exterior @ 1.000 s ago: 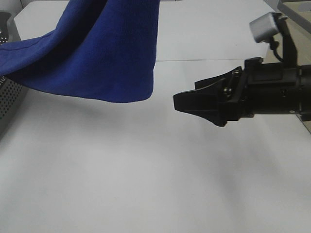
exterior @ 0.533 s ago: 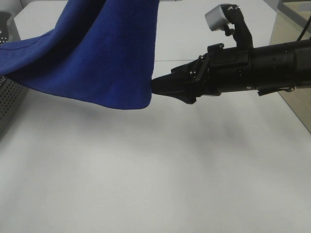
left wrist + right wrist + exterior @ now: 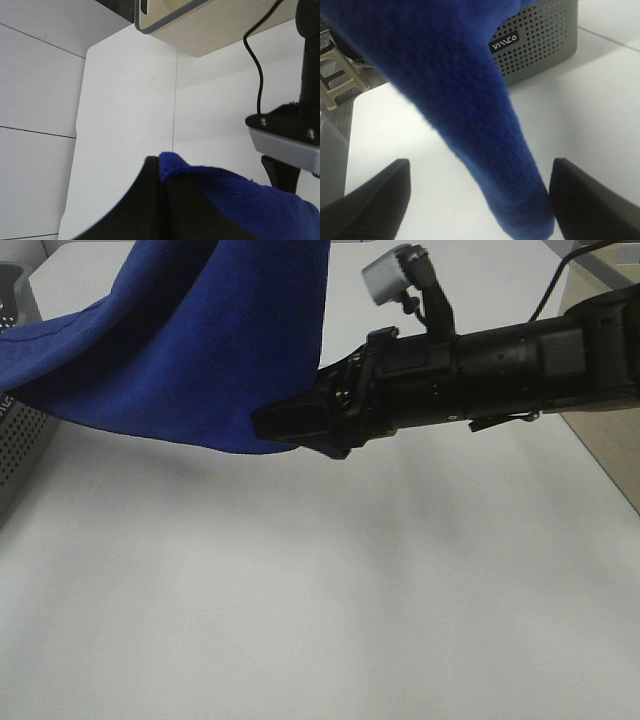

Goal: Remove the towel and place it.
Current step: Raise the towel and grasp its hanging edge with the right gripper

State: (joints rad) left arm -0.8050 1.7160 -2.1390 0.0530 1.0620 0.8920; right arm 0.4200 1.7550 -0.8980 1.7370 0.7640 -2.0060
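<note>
In the middle of the high view, the right gripper (image 3: 270, 425) holds its jaws spread either side of the towel (image 3: 200, 350)'s hanging lower corner, the cloth running away toward the upper left, while the left gripper (image 3: 160, 172) pinches a fold farther off.

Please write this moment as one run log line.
left gripper: shut on towel | right gripper: open, astride towel's hanging corner | placing: not yet done

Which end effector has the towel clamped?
The left end effector: it is shut on the towel. The right end effector is open, the towel's corner hanging between its fingers.
</note>
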